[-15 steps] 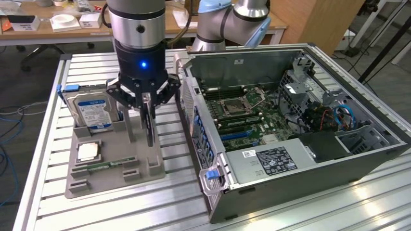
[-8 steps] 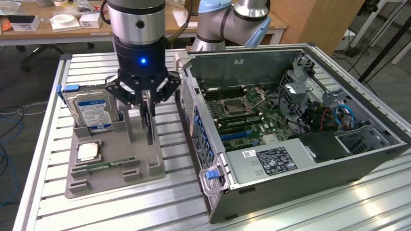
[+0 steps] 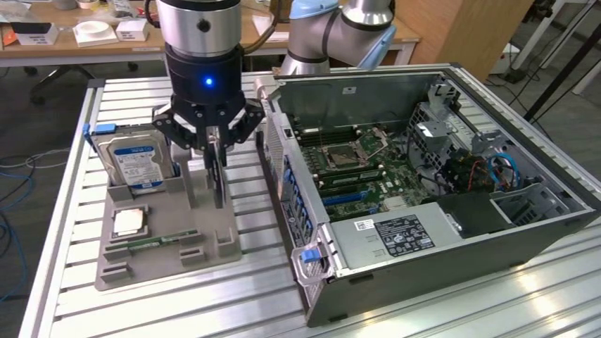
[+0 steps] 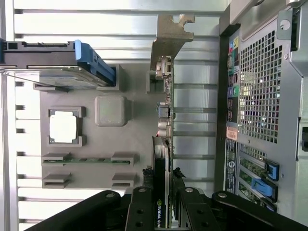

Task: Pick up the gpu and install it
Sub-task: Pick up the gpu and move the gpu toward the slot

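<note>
Slatted aluminium worktop [image 3: 244, 299] carried a grey holder [image 3: 150, 266] beside an open computer case [image 3: 488, 243]. The arm [image 3: 199, 42] hung straight down, fingers [image 3: 180, 128] clamped on the gpu [image 3: 218, 176], which stood on edge between them, long axis level, bracket [image 4: 169, 41] pointing beyond them.

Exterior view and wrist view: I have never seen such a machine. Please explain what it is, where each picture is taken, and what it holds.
It is a robot arm ending in jaws. The exterior view comes from a camera off the arm; the wrist view from a camera on its wrist. On the table stand an open computer case and a grey tray holding a hard drive and a processor chip. The jaws are shut on the gpu, a thin card held upright above the tray.
</note>
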`<state>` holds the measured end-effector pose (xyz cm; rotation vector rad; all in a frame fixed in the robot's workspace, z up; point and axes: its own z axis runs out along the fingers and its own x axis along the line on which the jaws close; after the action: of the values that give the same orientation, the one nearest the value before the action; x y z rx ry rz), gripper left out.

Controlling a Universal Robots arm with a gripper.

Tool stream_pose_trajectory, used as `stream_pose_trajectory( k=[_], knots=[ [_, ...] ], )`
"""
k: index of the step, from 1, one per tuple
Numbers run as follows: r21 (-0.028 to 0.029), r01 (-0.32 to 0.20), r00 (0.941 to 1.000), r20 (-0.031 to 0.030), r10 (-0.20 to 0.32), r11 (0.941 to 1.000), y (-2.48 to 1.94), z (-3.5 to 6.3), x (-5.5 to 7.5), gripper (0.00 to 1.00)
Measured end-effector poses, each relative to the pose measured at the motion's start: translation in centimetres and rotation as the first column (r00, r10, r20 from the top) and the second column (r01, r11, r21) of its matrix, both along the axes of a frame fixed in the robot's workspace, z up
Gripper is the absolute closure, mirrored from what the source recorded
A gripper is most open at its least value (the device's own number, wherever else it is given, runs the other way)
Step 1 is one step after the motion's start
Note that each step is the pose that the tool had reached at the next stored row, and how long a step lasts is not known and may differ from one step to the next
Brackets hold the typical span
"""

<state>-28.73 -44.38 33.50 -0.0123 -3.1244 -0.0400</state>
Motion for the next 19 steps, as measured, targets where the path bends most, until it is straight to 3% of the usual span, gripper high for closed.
stream_pose_trajectory(
  k=[19],
  knots=[
    [0.0025,0.000,1.0000,0.0001,0.000,1.0000,0.00,1.86,0.0,0.74]
  ],
)
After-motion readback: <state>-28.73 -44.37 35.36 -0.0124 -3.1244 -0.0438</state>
